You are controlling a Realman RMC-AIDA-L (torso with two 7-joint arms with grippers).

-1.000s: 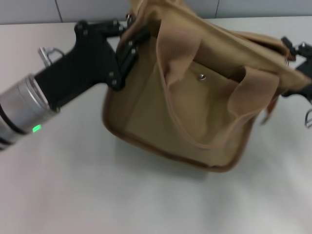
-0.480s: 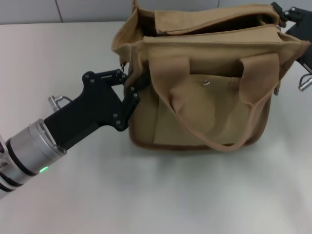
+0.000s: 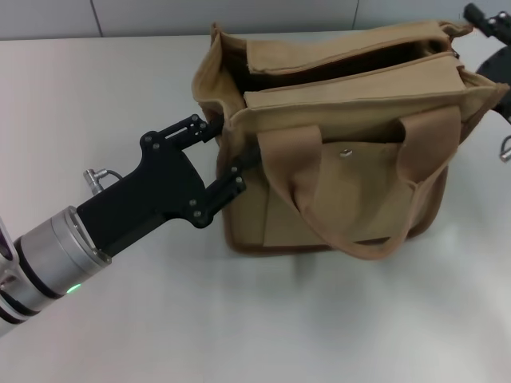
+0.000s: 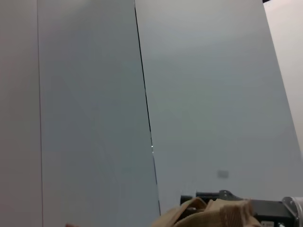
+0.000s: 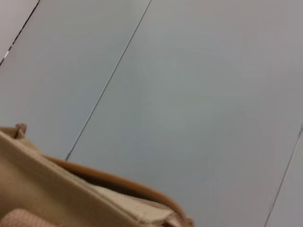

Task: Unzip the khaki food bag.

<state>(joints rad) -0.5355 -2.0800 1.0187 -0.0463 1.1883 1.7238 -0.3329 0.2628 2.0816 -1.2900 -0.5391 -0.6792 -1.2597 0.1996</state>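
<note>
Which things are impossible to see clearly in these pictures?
- Zipper pull of the khaki food bag: not made out in the head view among the folds of the gaping top.
- Right gripper: cut off by the head view's edge.
- Left gripper: its fingertips press into the bag's side; grip unclear.
- Both wrist views show mostly wall.

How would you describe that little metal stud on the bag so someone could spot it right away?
Start at the khaki food bag standing on the pale table, its top gaping open, with the left claw at its near end. On the front pocket, between the two ends of the front handle, sits the snap, the only shiny round dot on plain tan cloth.
</note>
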